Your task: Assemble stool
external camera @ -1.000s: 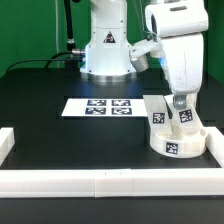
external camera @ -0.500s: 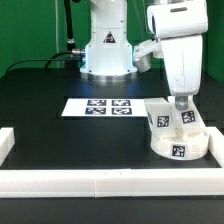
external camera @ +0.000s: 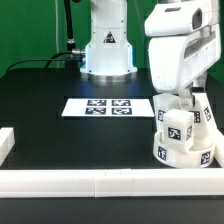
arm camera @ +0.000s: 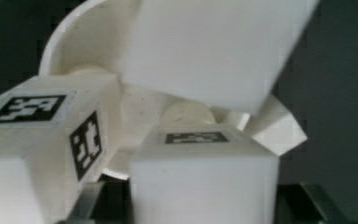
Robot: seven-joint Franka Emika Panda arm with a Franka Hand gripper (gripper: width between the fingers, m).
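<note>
Arm low over the stool at the counter's front right corner (exterior view)

We see the black counter (external camera: 45, 110) ringed by white border bars (external camera: 100, 181), and the arm's white body leans down over the front right corner, seen from the exterior view. The marker board (external camera: 100, 106) lies flat near the middle of the counter, apart from the stool. The round seat (external camera: 182, 155) sits in that corner, close against the bars, with block legs (external camera: 172, 127) standing on it, their tags facing outward. The gripper (external camera: 183, 100) hangs just above the legs, clenched on one of them. In the wrist view two tagged legs (arm camera: 51, 130) fill the foreground against the seat's pale curve (arm camera: 69, 50).
</note>
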